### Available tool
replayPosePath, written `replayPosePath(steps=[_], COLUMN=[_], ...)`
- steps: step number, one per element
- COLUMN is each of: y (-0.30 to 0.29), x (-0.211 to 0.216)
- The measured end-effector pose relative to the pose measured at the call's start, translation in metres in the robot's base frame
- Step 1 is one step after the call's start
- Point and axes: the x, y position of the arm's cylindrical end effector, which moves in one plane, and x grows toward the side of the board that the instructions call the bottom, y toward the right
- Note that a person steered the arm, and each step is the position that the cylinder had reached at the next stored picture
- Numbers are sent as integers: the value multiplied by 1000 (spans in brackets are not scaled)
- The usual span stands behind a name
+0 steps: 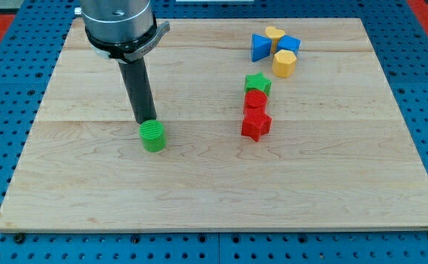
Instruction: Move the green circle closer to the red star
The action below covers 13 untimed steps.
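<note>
The green circle (153,136) is a short green cylinder left of the board's middle. The red star (256,125) lies to its right, well apart from it. My tip (145,120) is just behind the green circle, at its top-left edge, touching or nearly touching it. The rod rises from there to the arm's grey end (119,26) at the view's top.
A red block (255,101) and a green star (257,83) stand in a column just above the red star. Two blue blocks (260,47) (290,43), a yellow heart (275,34) and a yellow hexagon (284,64) cluster at the top right. The wooden board (199,198) has blue pegboard around it.
</note>
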Motion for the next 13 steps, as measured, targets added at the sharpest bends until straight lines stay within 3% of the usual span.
replayPosePath(steps=[10,12,13], y=[-24,-53,-58], x=[0,-3,31])
